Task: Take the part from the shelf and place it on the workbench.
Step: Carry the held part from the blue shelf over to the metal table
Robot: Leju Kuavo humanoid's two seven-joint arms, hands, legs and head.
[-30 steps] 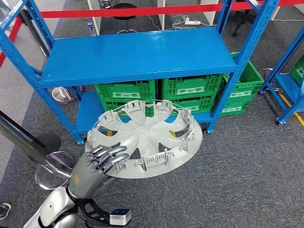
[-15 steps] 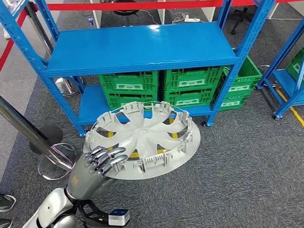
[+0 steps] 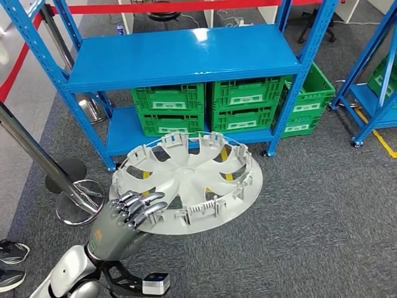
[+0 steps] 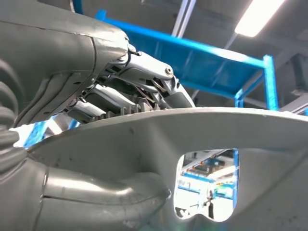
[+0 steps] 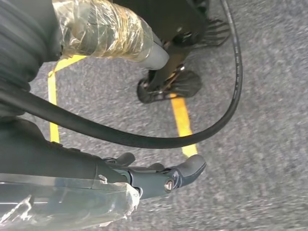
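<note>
While the head view looks down over grey carpet floor, the largest item is the blue shelf, a steel rack with slotted uprights and a bare upper deck. On its lower deck sit green crates side by side, white labels facing out; two more green crates stand just beside the rack's right upright. A second blue rack is partly visible at the right edge, with a yellow floor line near its foot. Red barrier tape runs behind the shelf.

Next in size: the part, a round grey wheel cover with spoke cut-outs and clip tabs around its rim. It is off the shelf, held in the air above the carpet in front of the lower deck, roughly level with a slight tilt, ribbed inner face upward.

Left hand: grasping the part at its near-left rim. Fingers lie curled over the top of the rim; in the left wrist view the thumb presses against the underside of the part, fingers above.

Right hand: seen in the right wrist view over carpet and a yellow line, fingers open, well apart from the thumb, holding nothing.

Smaller items: a chrome post with a round base stands left of the part; a pair of shoes shows at the lower left edge.
</note>
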